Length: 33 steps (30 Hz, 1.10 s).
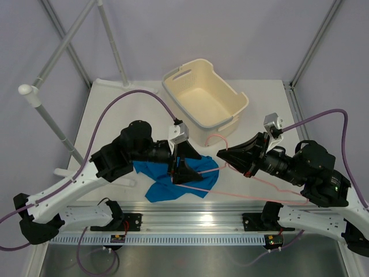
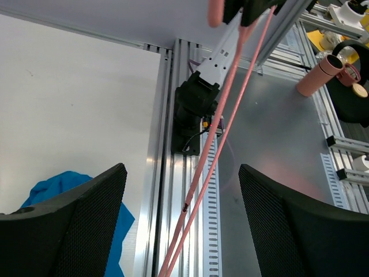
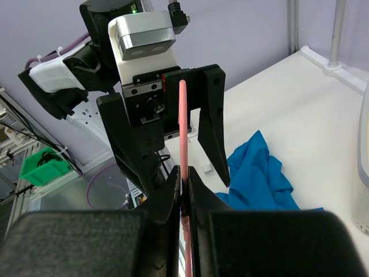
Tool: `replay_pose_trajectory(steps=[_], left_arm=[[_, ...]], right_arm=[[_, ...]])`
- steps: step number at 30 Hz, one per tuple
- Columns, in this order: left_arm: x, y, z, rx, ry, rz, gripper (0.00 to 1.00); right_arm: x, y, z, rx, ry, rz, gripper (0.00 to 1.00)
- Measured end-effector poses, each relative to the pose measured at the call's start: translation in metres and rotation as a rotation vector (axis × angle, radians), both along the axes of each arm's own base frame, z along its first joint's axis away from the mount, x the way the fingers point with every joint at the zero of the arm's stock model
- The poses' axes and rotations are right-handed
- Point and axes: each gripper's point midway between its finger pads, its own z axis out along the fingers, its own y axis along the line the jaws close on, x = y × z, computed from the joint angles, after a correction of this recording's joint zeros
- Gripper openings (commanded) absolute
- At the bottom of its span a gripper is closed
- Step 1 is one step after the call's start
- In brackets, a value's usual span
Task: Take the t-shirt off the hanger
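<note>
Right jaws clamped on hanger; left jaws apart, straddling its wire, t-shirt heaped beneath them

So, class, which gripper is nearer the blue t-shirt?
Left. The left gripper hangs directly over the t-shirt, jaws open; the right gripper is off to its side, shut on the hanger.

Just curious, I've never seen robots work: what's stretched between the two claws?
The pink hanger: the right gripper is shut on its wire, which passes between the open left gripper's fingers, untouched by them. Both wrist views show it.
</note>
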Motion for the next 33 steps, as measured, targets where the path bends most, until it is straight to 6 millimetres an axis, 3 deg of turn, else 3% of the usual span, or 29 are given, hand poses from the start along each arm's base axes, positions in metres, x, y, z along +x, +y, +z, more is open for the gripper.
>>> replay_pose_trajectory(steps=[6,9,14,19,25,28,33], left_arm=[[-0.01,-0.001,0.003,-0.012,-0.008,-0.048,0.74],[-0.012,0.0,0.005,-0.017,-0.012,-0.049,0.67],[-0.002,0.006,0.01,-0.026,-0.042,0.034,0.89],[0.03,0.034,0.023,-0.023,-0.056,0.312,0.96],[0.033,0.053,0.06,-0.118,0.003,0.429,0.96],[0.034,0.048,0.053,-0.102,0.057,0.435,0.95],[0.039,0.038,0.025,-0.029,0.128,0.446,0.95]], right_arm=[[-0.003,0.0,0.006,0.024,-0.007,0.018,0.0],[-0.004,0.0,0.006,0.025,-0.005,0.018,0.0],[0.001,-0.002,0.004,0.019,0.01,-0.013,0.0],[0.034,-0.025,-0.002,0.014,0.062,-0.245,0.0],[0.085,-0.048,0.009,0.022,0.084,-0.576,0.0],[0.112,-0.041,0.013,-0.001,0.092,-0.712,0.0],[0.148,-0.014,-0.003,-0.101,0.101,-0.863,0.0]])
